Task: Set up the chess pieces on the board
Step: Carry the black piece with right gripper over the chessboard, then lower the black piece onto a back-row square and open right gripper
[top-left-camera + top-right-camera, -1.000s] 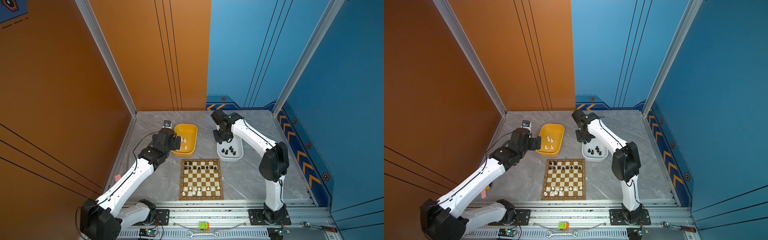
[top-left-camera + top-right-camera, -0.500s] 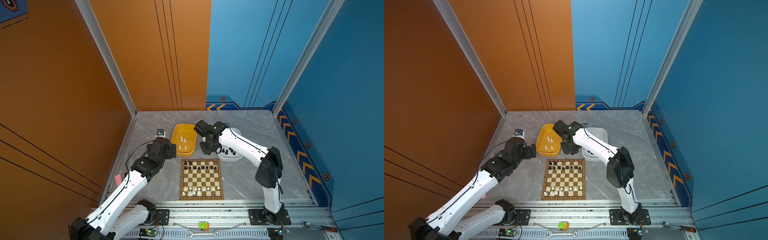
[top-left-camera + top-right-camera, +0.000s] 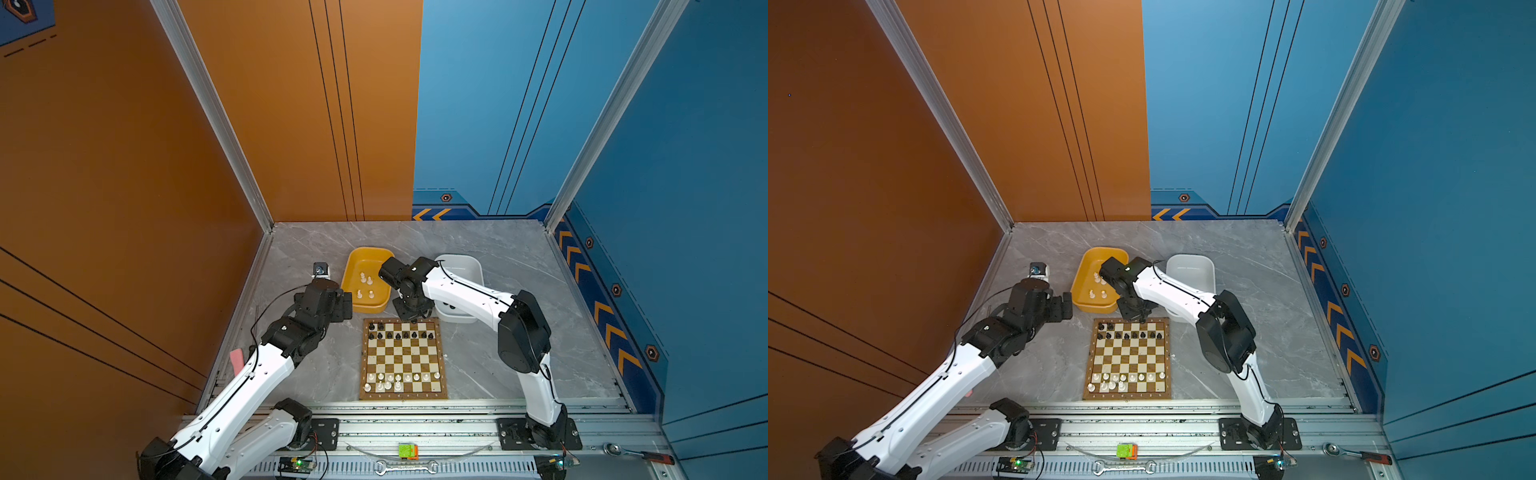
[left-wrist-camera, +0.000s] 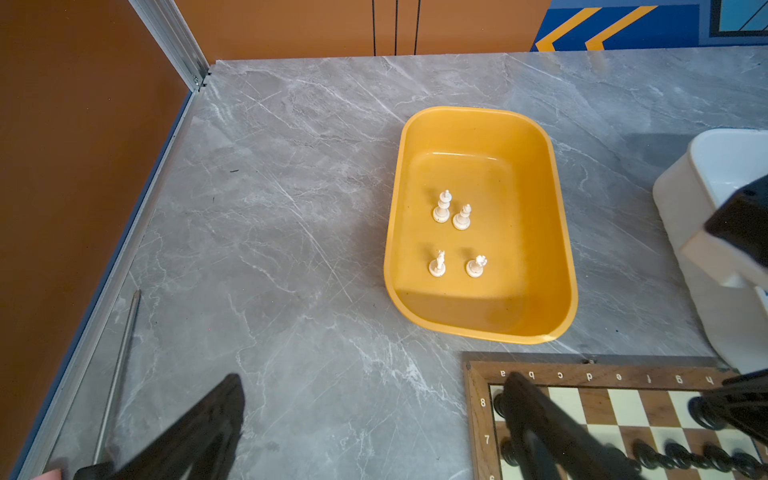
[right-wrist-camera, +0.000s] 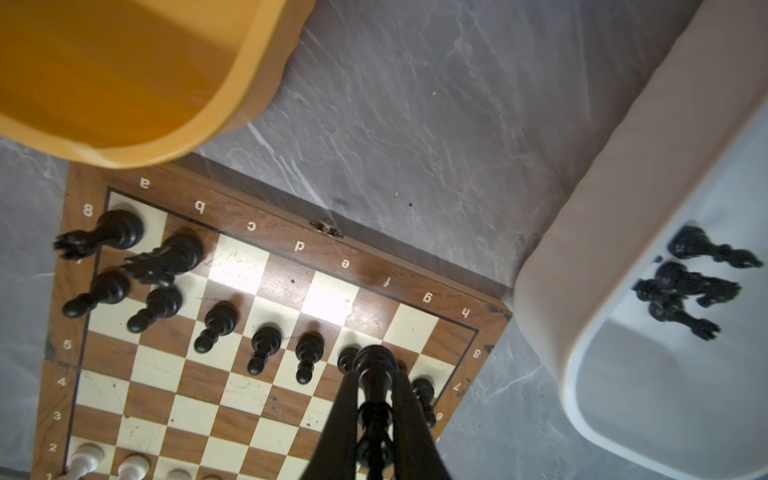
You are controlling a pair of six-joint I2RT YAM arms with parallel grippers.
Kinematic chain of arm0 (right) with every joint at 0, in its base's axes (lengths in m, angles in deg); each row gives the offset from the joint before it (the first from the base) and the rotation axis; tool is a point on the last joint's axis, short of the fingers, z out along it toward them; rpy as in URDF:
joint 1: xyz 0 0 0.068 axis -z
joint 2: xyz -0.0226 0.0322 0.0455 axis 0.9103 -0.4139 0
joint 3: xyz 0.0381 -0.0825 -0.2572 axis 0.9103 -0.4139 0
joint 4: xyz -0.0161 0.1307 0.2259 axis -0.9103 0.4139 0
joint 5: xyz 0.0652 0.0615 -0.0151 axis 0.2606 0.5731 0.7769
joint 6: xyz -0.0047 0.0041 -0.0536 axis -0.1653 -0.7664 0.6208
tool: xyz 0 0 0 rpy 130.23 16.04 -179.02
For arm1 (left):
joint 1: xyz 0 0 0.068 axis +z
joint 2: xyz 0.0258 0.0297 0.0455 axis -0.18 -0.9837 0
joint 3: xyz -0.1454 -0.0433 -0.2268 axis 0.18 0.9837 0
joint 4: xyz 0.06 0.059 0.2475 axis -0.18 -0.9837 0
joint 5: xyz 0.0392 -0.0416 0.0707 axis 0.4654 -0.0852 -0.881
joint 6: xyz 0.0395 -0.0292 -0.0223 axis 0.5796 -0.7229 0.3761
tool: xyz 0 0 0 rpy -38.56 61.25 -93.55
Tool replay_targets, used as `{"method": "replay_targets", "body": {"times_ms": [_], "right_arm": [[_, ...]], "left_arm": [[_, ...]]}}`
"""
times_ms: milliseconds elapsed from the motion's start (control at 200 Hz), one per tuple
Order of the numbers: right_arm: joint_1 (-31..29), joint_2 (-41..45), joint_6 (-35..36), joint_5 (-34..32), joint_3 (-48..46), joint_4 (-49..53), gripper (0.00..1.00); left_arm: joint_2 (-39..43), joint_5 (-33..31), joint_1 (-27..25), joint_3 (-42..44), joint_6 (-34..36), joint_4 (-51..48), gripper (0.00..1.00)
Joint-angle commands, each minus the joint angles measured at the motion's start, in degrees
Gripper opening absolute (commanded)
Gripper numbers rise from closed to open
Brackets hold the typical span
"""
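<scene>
- While the right gripper [image 5: 374,386] hangs over the far end of the board [image 3: 402,357], I read the step in hand as setting down the black piece [image 5: 374,361] it carries.
- Its fingers are pinched narrow around that piece's stem, with the base pointing down. The wrist view puts it above the row of black pawns [image 5: 266,340], but I cannot tell how high.
- To do this well, I would first line the base up over an empty back-row square. Only the a and b end of that row is filled, by two back-row pieces [image 5: 120,230].
- I would come straight down, because the pawns stand just beside the landing row and a slanted approach could tip one.
- I would let go only once the base sits flat, then lift straight up before swinging away.
- The left gripper [image 4: 370,432] stands wide open and holds nothing. It is over bare table [image 4: 291,208], near the board's far corner and the yellow tub [image 4: 540,249].
- Four white pieces [image 4: 441,208] wait upright in the yellow tub, and a few black ones [image 5: 685,286] sit in the white tub [image 5: 602,208].
</scene>
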Motion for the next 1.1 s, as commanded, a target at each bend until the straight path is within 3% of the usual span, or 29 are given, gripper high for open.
{"method": "replay_targets", "body": {"times_ms": [0, 1092], "right_arm": [[-0.16, -1.13, -1.39, 1.39, -1.18, -2.12, 0.09], [0.28, -2.82, -1.22, 3.68, -3.74, -5.1, 0.09]], "left_arm": [[0.62, 1.11, 0.42, 0.46, -0.94, -1.02, 0.98], [1.4, 0.05, 0.42, -0.11, -1.98, -2.38, 0.98]]}}
